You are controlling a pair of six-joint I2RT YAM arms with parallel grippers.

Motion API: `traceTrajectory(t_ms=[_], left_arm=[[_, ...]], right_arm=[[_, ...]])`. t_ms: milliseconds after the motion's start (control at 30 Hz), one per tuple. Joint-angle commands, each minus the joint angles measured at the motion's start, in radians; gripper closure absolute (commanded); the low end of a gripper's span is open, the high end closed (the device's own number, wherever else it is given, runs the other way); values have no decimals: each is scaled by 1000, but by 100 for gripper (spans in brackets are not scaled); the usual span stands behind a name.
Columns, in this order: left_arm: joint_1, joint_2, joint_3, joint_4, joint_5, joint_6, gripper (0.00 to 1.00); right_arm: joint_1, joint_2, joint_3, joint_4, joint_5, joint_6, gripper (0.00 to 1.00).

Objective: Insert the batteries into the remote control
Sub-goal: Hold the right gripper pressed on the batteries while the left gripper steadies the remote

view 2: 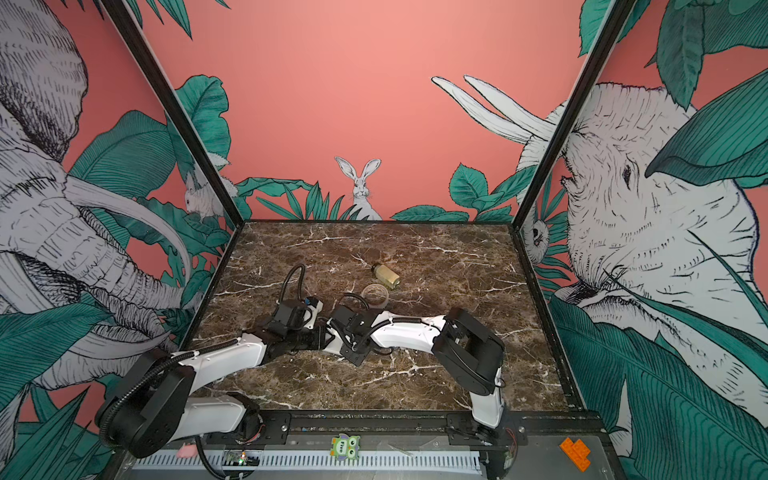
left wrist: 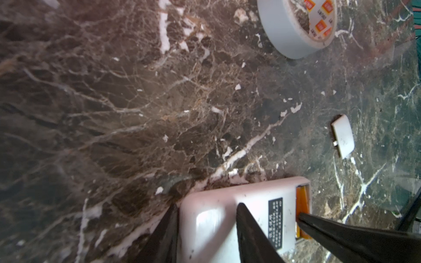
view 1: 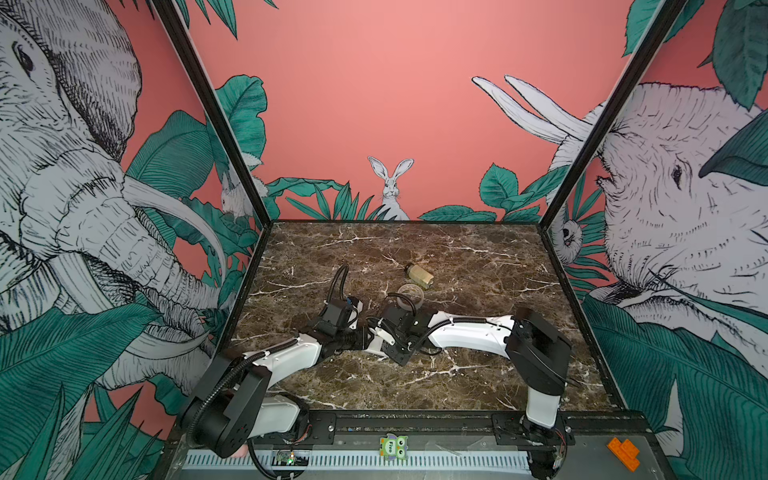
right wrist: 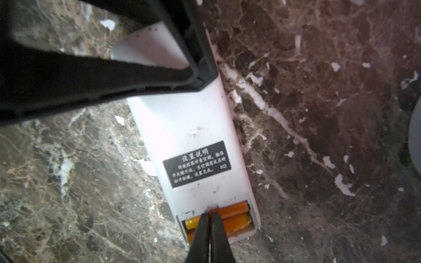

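Observation:
The remote control (right wrist: 189, 127) lies white back up on the marble table, its dark label (right wrist: 197, 164) showing. At its end the compartment is uncovered, and two orange batteries (right wrist: 234, 216) lie side by side inside it. My right gripper (right wrist: 210, 215) is shut, its tips together and resting on the batteries at the compartment's edge. My left gripper (left wrist: 207, 205) is shut on the remote control (left wrist: 216, 218) across its width, near the other end. In both top views the two wrists meet mid-table and hide the remote control.
A small white cover (left wrist: 342, 136) lies on the table beyond the remote's open end. A roll of grey tape (view 1: 411, 293) and a beige bottle (view 1: 419, 275) on its side lie further back. Black frame posts and printed walls enclose the table.

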Motion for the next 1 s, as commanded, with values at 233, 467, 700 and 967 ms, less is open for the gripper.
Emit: traceTrajectory(t_ms=[233, 467, 700, 967], left_arm=[[1, 38, -36, -86, -6, 4, 57], [1, 37, -37, -87, -3, 2, 57], [2, 41, -38, -81, 1, 4, 57], [1, 31, -44, -81, 1, 1, 57]], right_arm=[[9, 6, -53, -45, 31, -1, 93], [12, -12, 23, -72, 43, -29, 92], [11, -55, 22, -87, 43, -23, 92], [12, -45, 11, -86, 4, -15, 93]])
